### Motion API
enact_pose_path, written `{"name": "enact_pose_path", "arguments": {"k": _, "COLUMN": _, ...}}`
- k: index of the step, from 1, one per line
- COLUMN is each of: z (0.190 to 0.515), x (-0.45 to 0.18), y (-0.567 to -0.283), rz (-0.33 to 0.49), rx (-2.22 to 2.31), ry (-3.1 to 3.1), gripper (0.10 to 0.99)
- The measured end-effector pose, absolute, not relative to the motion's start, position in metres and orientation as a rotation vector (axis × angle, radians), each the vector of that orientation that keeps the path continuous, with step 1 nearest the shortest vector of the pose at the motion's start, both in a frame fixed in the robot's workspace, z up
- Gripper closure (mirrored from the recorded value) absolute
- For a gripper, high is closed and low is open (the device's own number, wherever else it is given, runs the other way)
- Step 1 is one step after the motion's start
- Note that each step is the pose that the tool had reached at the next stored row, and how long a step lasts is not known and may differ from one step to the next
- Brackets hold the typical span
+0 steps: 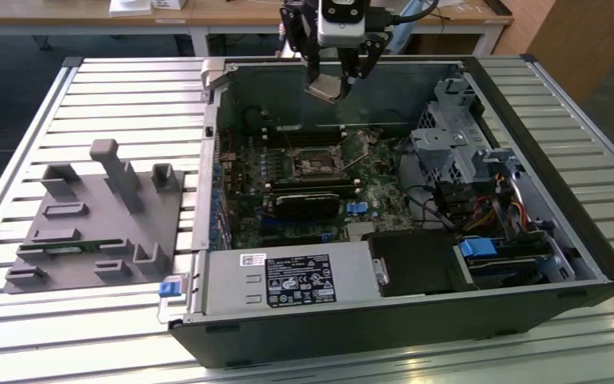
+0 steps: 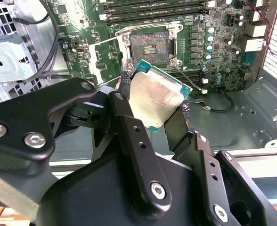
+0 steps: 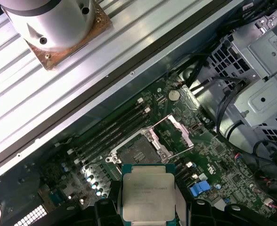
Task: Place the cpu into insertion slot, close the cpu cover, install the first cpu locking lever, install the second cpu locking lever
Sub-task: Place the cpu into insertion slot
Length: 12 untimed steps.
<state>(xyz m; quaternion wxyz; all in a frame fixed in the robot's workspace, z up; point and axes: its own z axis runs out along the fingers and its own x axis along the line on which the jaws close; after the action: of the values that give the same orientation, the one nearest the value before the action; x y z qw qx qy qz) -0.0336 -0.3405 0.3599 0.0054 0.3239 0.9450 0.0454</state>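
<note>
Claw grips the cpu, well clear of the insertion slot

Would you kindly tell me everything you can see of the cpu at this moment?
The cpu is a small flat square chip: dull silver-grey metal face on a green-edged base. The gripper is shut on it, pinching two opposite edges, and holds it tilted in the air over the open computer case. Nothing else touches it; it is clear of the insertion slot, which is empty.

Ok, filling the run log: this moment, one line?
gripper: shut on silver-grey square cpu | square insertion slot: empty | silver cpu cover: open
</note>
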Motion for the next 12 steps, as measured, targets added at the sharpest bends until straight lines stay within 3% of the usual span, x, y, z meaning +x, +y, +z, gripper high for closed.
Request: {"name": "enact_pose_path", "arguments": {"k": 12, "z": 0.3599, "x": -0.0336, "y": -0.3405, "rz": 0.142, "rx": 1.065, "ry": 2.939, "gripper": 0.549}}
